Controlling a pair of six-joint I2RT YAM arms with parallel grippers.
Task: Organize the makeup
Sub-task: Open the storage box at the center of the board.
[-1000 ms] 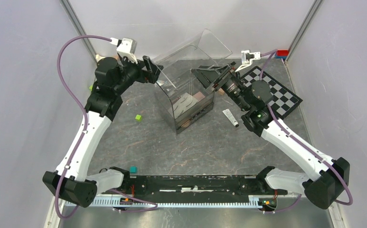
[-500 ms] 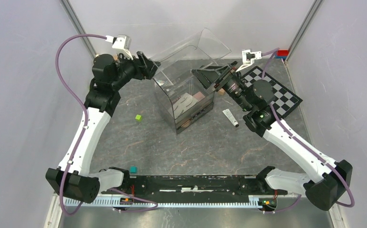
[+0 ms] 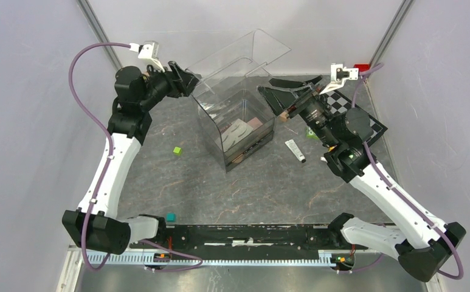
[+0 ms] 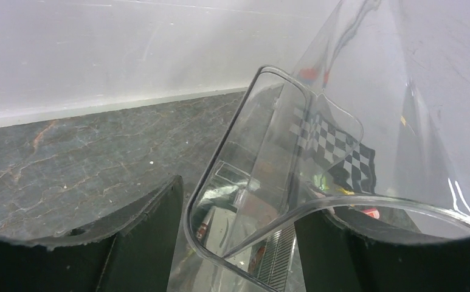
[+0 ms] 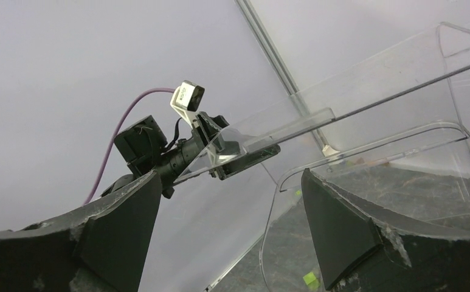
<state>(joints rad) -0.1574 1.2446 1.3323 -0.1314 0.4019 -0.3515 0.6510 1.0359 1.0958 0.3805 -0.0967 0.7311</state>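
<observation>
L fingers (image 4: 153,225) straddle lid (image 3: 244,52) rim, 11 o'clock of box (image 3: 211,131); can't tell if I've clamped. R fingers (image 5: 335,225) wide.

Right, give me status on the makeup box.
Left claw open, straddling clear lid edge. Right claw open, empty, beside organiser. White tube on table, outside it. No obstruction seen.

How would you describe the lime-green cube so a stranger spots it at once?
Find the clear plastic organizer mid-table. On the dark tabletop to its left sits the lime-green cube, alone. The teal cube is darker and lies by the arms' base rail.
</observation>
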